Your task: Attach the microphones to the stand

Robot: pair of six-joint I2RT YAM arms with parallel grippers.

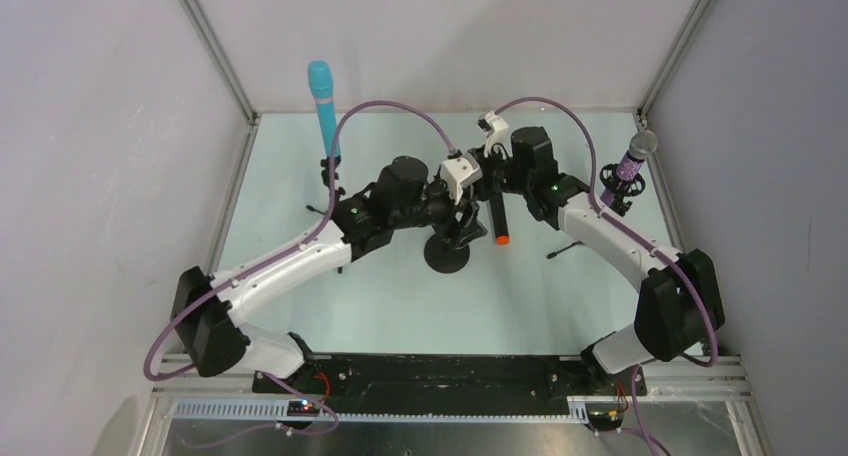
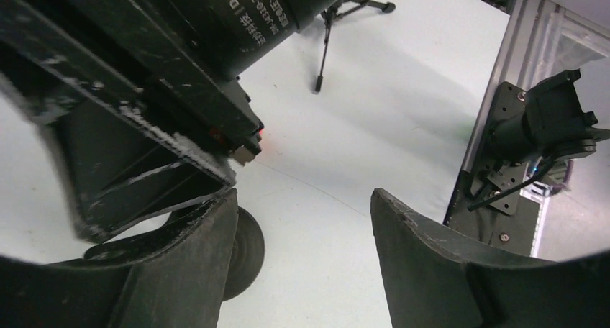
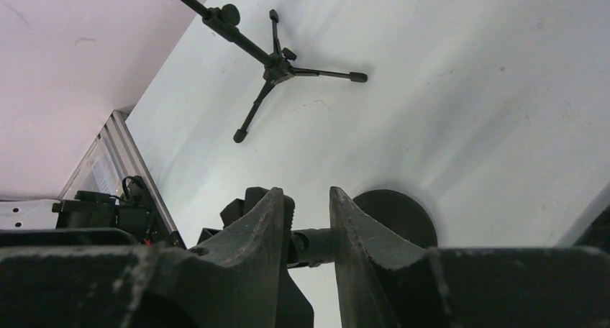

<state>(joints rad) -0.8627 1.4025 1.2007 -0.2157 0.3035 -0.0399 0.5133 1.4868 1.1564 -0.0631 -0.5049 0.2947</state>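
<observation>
The black microphone with an orange end (image 1: pixel 500 221) lies on the table below my right gripper (image 1: pixel 492 191) and beside the round-base stand (image 1: pixel 447 254). In the right wrist view my right gripper (image 3: pixel 308 198) has a narrow gap between its jaws. The stand's black clip and neck (image 3: pixel 313 245) cross behind that gap, and no microphone shows there. My left gripper (image 2: pixel 302 198) is wide open and empty beside the stand's base (image 2: pixel 241 252). The cyan microphone (image 1: pixel 322 106) stands in a tripod stand at back left. The purple microphone (image 1: pixel 630 161) sits in a stand at back right.
The left tripod's legs (image 3: pixel 277 65) spread on the pale table. White enclosure walls and metal rails (image 2: pixel 496 90) bound the table. The two wrists crowd together at the table's middle, with purple cables (image 1: pixel 400 111) arching above them.
</observation>
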